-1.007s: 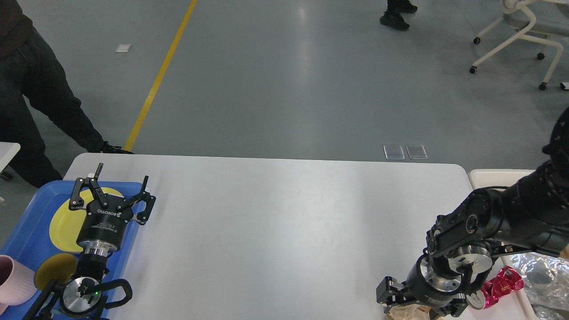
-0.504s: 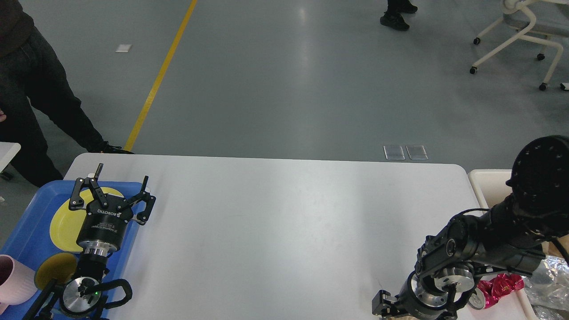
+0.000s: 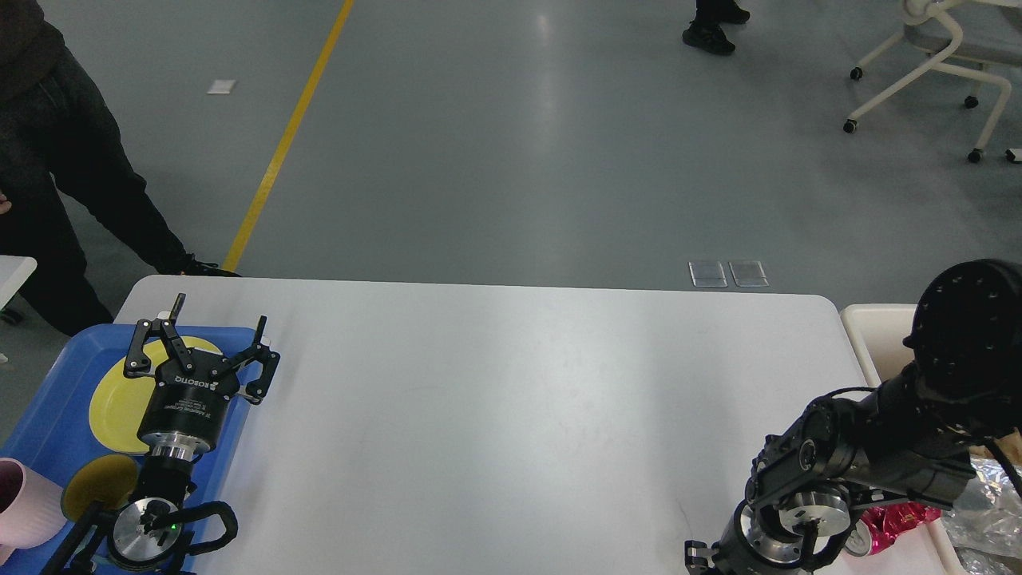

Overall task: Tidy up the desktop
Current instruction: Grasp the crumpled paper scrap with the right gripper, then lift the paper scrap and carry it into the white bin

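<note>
The desktop (image 3: 511, 415), a broad white counter with rounded corners, fills the lower half of the view, and its wide middle lies bare and faintly glossy.

At eight o'clock a blue tray (image 3: 48, 403) overlaps the counter's left edge. In it lie a large yellow plate (image 3: 116, 399) and a smaller yellow dish (image 3: 96, 483), and a pink cup (image 3: 28, 503) stands at the tray's near left corner. The left gripper (image 3: 196, 339) hangs over the tray's right rim, above the plate, its jaws spread wide apart and pointing toward twelve o'clock, with nothing between them.

At five o'clock the right arm (image 3: 878, 455) bends down over the counter's near right corner. The right gripper (image 3: 703, 559) sits at the very bottom edge, mostly cut off, so I cannot tell how its jaws stand. Just beside the wrist a crumpled red drink can (image 3: 898, 519) lies on the counter. At three o'clock a cream bin (image 3: 870, 327) stands against the counter's right edge, with silvery crinkled plastic (image 3: 986, 511) inside it.

A person in dark clothes (image 3: 56, 160) stands on the grey floor at ten o'clock.
</note>
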